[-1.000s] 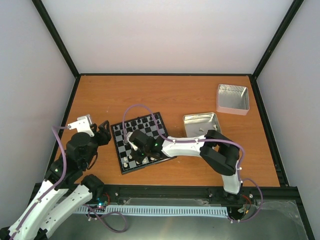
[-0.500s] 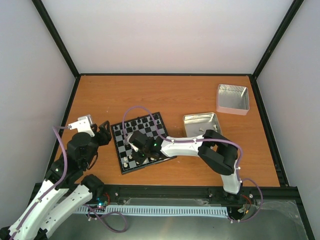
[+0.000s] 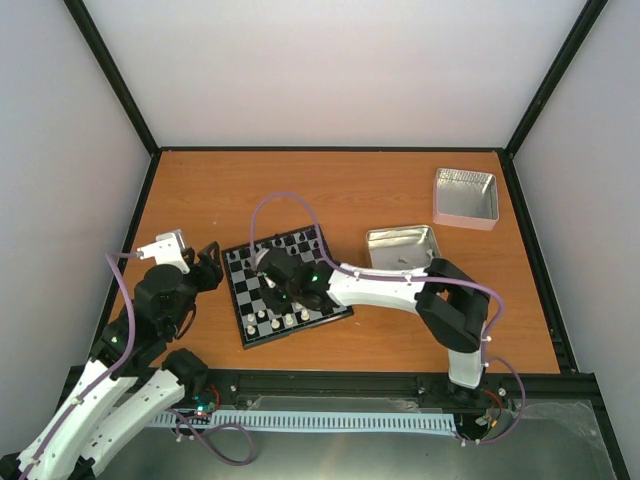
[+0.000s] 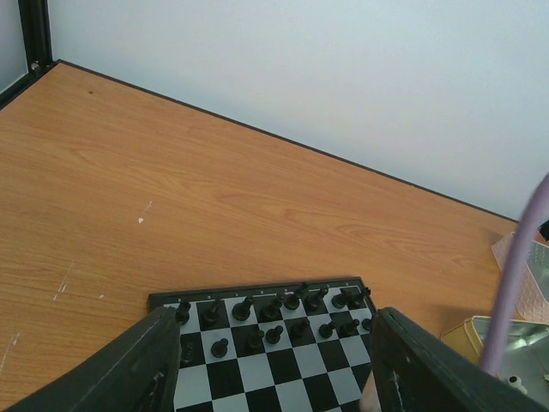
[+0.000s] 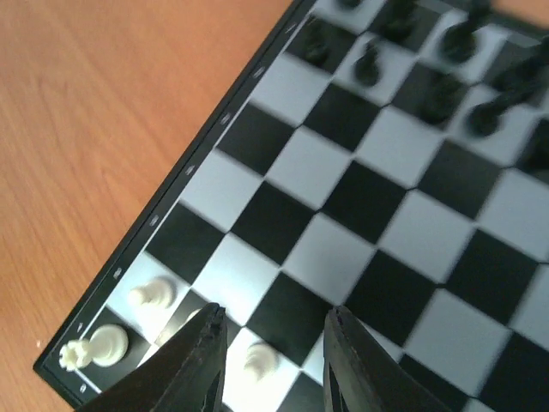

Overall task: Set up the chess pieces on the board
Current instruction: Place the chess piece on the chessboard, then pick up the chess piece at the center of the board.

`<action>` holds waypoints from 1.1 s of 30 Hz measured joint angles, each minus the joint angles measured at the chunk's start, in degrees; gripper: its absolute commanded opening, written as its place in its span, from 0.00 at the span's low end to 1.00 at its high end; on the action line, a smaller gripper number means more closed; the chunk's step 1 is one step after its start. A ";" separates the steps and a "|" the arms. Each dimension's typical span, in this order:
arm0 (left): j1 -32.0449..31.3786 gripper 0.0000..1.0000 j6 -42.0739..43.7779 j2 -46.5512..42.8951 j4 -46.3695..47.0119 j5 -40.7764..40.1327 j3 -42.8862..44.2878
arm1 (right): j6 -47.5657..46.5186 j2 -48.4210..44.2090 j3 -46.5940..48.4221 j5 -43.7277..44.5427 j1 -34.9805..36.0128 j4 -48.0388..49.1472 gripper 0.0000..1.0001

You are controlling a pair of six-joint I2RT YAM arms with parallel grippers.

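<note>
The board (image 3: pixel 243 337) lies on the table to the left of centre, slightly turned. Black chessmen (image 4: pixel 283 302) fill its far two rows. Cream-white chess pieces (image 3: pixel 262 318) stand along its near rows. My right gripper (image 3: pixel 284 291) hovers over the near half of the board, jaws open. A white pawn (image 5: pixel 260 360) stands free on a pale square between and below the fingers (image 5: pixel 196 365), blurred. Two more white pieces (image 5: pixel 150 294) stand at the board's corner. My left gripper (image 3: pixel 208 263) hangs open just off the board's left edge, with nothing between its fingers (image 4: pixel 129 369).
An open silver tin (image 3: pixel 402 248) sits right of the board, holding a few small pieces. A second tin (image 3: pixel 466 197) stands at the far right. Black frame posts and pale walls enclose the orange table (image 3: pixel 350 190).
My right gripper has opened from shut and risen slightly toward the board's middle, leaving the white pawn standing on its square. The left arm has not moved.
</note>
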 measured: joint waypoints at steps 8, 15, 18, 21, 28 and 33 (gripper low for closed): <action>0.00 0.65 0.04 0.15 0.07 0.81 -0.20 | 12.31 -7.58 -0.07 11.10 -5.77 -8.46 0.32; 0.00 0.66 0.28 1.79 0.33 2.93 -0.48 | 27.21 -14.40 -10.25 19.67 -12.76 -19.26 0.32; 0.00 0.66 0.39 2.34 0.46 3.65 -0.50 | 32.81 -12.92 -11.69 22.67 -12.98 -23.78 0.32; 0.00 0.66 0.50 2.58 0.52 4.17 -0.52 | 35.54 -11.28 -11.58 24.48 -13.07 -25.18 0.31; 0.00 0.66 0.70 2.78 0.55 4.33 -0.52 | 36.83 -7.02 -11.54 26.25 -15.23 -25.20 0.31; 0.00 0.66 0.72 2.97 0.55 4.33 -0.52 | 35.26 -6.27 -11.54 25.05 -16.24 -22.51 0.31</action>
